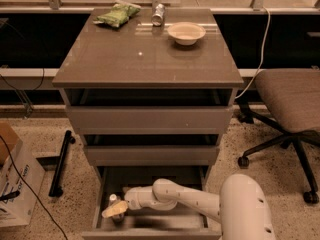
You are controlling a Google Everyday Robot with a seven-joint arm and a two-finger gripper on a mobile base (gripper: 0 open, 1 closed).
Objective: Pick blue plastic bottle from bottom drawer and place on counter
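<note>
The bottom drawer (150, 223) stands pulled out at the foot of the cabinet. The blue plastic bottle (113, 201) stands at the drawer's left side; its white cap shows, and its body is mostly covered. My white arm reaches down into the drawer from the lower right. The gripper (114, 210) with yellowish fingertips is right at the bottle, just below its cap. The counter (145, 59) is the glossy top of the cabinet.
On the counter lie a green bag (117, 15), a silver can (158, 15) on its side and a white bowl (186, 33). An office chair (290, 104) stands to the right. A cardboard box (12, 184) and a black bar (61, 163) sit on the floor at left.
</note>
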